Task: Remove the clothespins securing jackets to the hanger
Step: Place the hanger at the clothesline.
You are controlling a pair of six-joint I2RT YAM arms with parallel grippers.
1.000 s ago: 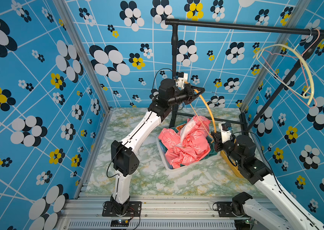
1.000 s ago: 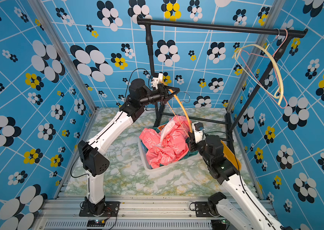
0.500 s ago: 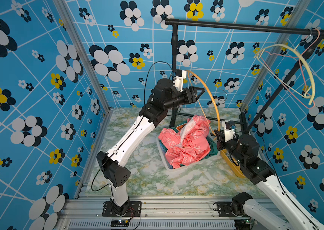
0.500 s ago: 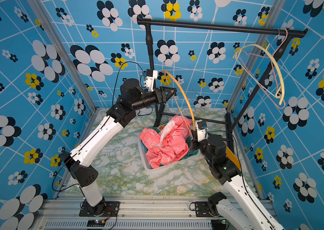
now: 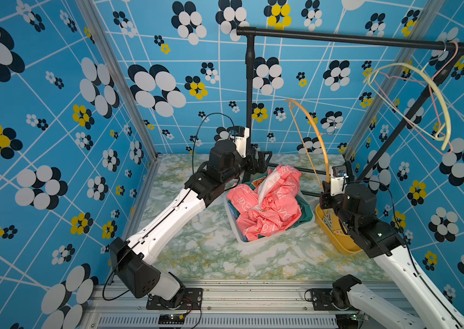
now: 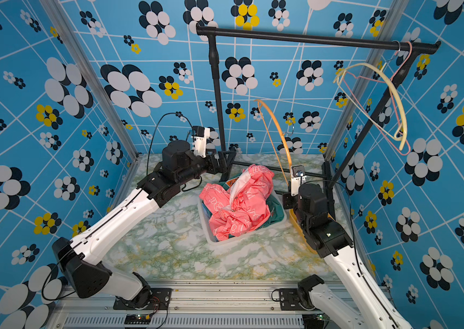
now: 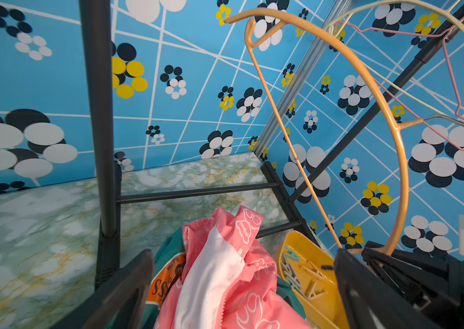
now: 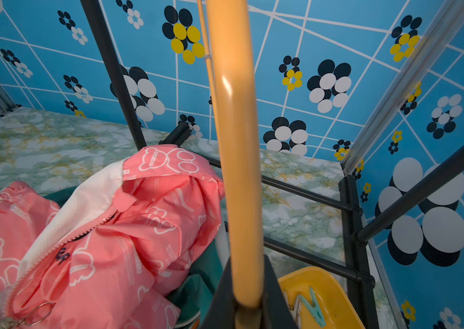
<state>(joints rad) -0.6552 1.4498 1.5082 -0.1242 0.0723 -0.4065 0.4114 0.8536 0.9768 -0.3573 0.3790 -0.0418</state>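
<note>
The scene is lit brightly and evenly by diffuse light, and hard shadows are nowhere cast. Only faint, soft shade is seen on the bench point(image 5: 210, 256) beneath the arms. Sharp focus is held throughout both top views. In the wrist views straight lines are bent mildly toward the edges. A white glare streak is carried by the orange hanger point(image 8: 236, 142), which is blurred by its closeness. The dark fingers point(image 7: 122, 290) are smeared out of focus. A mild sheen is shown by the pink jacket point(image 8: 145, 222).
</note>
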